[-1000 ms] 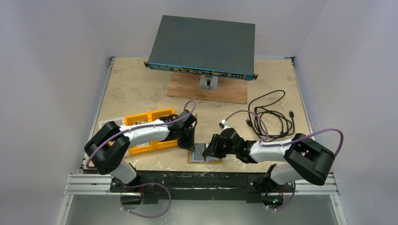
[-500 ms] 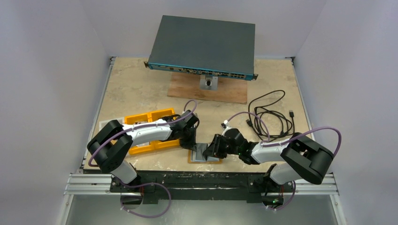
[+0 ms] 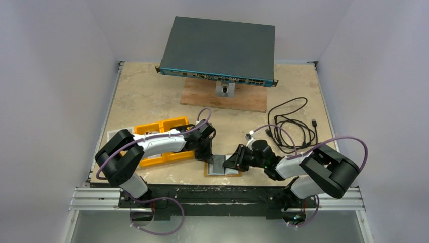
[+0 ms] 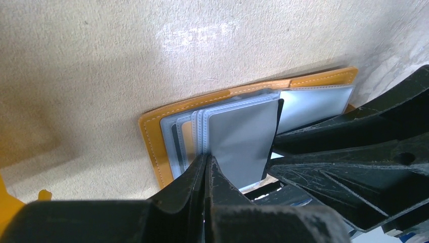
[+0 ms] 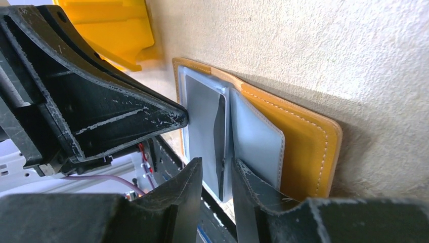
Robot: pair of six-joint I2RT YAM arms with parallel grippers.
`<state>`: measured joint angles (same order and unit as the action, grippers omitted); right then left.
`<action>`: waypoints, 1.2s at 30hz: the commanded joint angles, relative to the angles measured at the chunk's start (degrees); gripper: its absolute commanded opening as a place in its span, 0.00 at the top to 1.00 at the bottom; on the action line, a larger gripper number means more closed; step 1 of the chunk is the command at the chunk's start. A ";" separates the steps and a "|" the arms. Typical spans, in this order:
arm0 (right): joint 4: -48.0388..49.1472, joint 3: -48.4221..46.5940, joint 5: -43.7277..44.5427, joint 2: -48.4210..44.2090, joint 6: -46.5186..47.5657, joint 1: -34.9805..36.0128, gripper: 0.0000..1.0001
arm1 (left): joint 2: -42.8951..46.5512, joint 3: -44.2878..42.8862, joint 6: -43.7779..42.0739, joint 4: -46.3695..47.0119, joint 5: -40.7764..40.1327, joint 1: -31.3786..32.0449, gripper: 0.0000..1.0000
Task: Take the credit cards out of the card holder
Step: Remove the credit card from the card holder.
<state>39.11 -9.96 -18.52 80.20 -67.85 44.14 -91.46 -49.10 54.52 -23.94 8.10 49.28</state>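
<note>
The tan card holder (image 3: 220, 174) lies open near the table's front edge. Its clear sleeves show grey credit cards (image 4: 243, 139). My left gripper (image 4: 207, 159) is shut, its tips resting against the ridged edge of the sleeve pages. I cannot tell whether a page is pinched between them. My right gripper (image 5: 217, 164) comes from the other side, open a little. One sleeve leaf with a grey card (image 5: 220, 136) lies flat with only its edge at the gap, touching neither finger. The left fingers (image 5: 169, 119) meet the holder (image 5: 303, 147) at its left end.
A yellow-orange tray (image 3: 169, 124) sits under the left arm, close to the holder. A network switch (image 3: 217, 50) stands on a wooden board (image 3: 225, 100) at the back. A coiled black cable (image 3: 293, 124) lies back right. The table's front rail (image 3: 217, 195) runs just beyond the holder.
My left gripper has closed fully and shifted slightly toward the holder. My right gripper has drawn back to the right a little and opened slightly.
</note>
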 commanded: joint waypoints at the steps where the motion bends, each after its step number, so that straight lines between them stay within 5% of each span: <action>1: 11.49 1.51 -4.53 3.20 -3.68 -0.77 0.73 | -3.46 3.10 -0.10 -3.33 -5.20 0.47 1.00; 26: 40.65 7.34 -6.15 21.10 -13.78 -1.27 1.00 | -3.71 2.93 -0.08 -4.43 -5.85 0.39 1.00; 31: 38.55 9.22 -4.23 18.82 -13.91 -1.97 1.00 | -3.86 2.66 -0.19 -5.35 -6.47 0.06 1.00; 36: 25.67 8.84 -1.69 11.11 -9.81 -2.17 1.00 | -3.99 2.69 -0.71 -6.04 -7.06 -0.40 1.00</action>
<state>71.81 -1.28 -22.31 97.10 -80.34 42.30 -91.90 -49.04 55.18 -23.59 8.19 49.23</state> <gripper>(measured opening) 0.008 0.003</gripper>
